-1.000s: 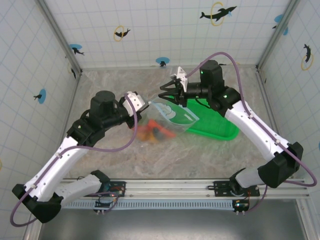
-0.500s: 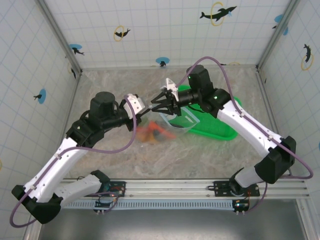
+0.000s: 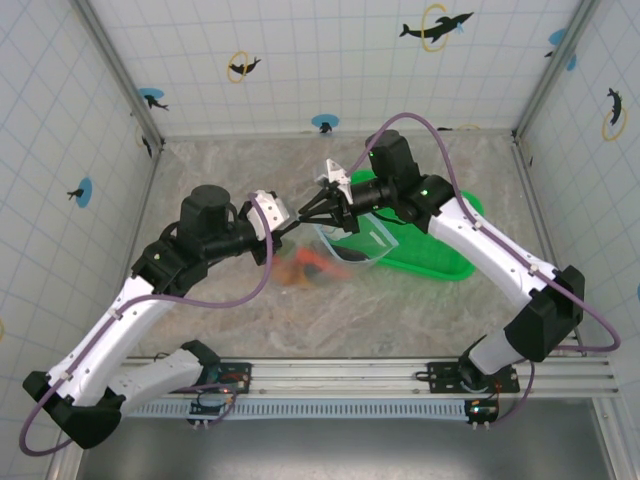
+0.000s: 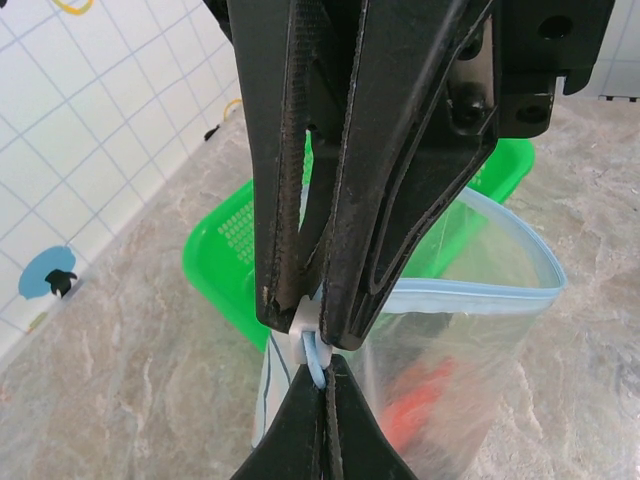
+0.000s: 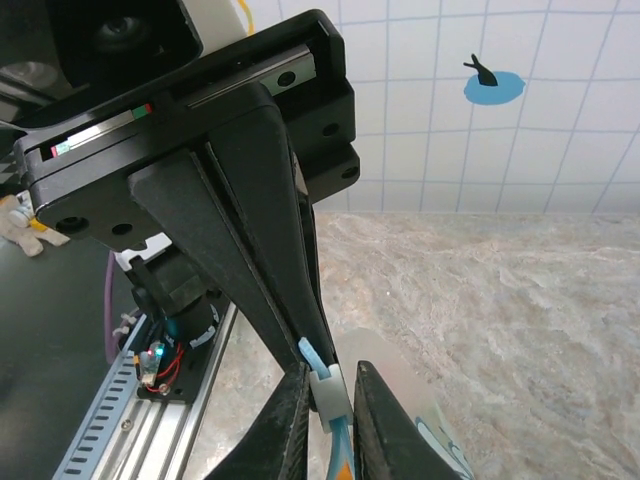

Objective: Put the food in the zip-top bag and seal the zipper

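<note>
Nearest, orange and red food (image 3: 305,268) lies on the table (image 3: 400,310) at the low end of the zip-top bag (image 3: 362,243) (inside or beneath, I cannot tell). Above it the left gripper (image 4: 322,385) has its 2 fingers clamped on the zipper (image 4: 470,292) at its corner; the right gripper (image 5: 328,400) is still part open around the slider just beside them; behind the bag lies the green basket (image 3: 440,262).

Robot lab cell, gridded walls (image 3: 320,60), mounting rail (image 3: 350,372)

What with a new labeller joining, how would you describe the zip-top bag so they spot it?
Find the green basket. At its left edge, the left gripper, beside the part-open right gripper, pinches one end of the zip-top bag: clear plastic with a pale blue zipper, unlike the solid-green basket.
</note>
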